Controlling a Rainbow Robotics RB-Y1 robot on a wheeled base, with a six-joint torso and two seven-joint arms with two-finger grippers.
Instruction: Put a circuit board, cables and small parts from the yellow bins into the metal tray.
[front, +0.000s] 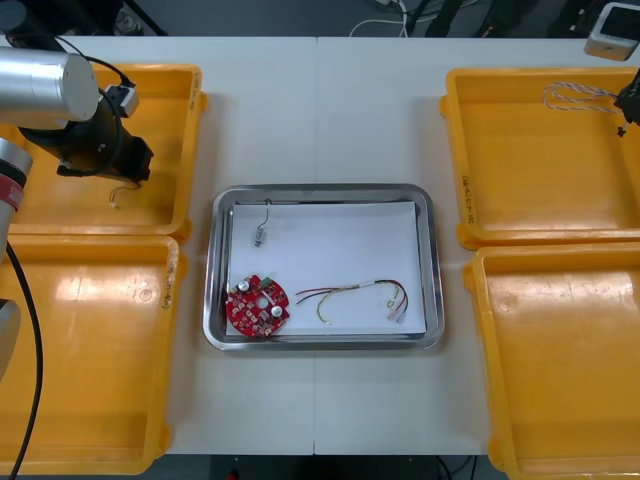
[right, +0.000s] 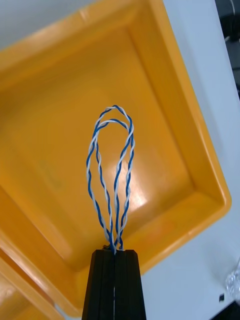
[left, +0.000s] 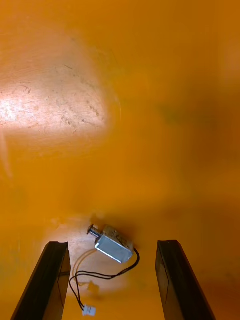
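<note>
The metal tray (front: 432, 260) sits mid-table between the yellow bins, white inside. In its near left corner lies a round red circuit board (front: 258, 306), with a red and yellow cable (front: 360, 297) beside it and a small metal part (front: 259, 238) farther back

Beyond the tray, the left arm reaches over the far left bin (front: 160, 110), wrist pointing steeply down at the bin floor. The left gripper (left: 112, 244) is spread wide and grips nothing. A second small metal part (left: 114, 248) lies on the floor between the two fingertips, touching neither. Its thin black leads curl back between the fingers to a small white plug

Farthest off, the right arm comes in at the table's right edge above the far right bin (front: 530, 160). The right gripper (right: 114, 252) is clamped tight on the ends of a twisted blue and white cable (right: 115, 106). The cable's two loops extend straight out from the fingertips, over the bin's floor
</note>
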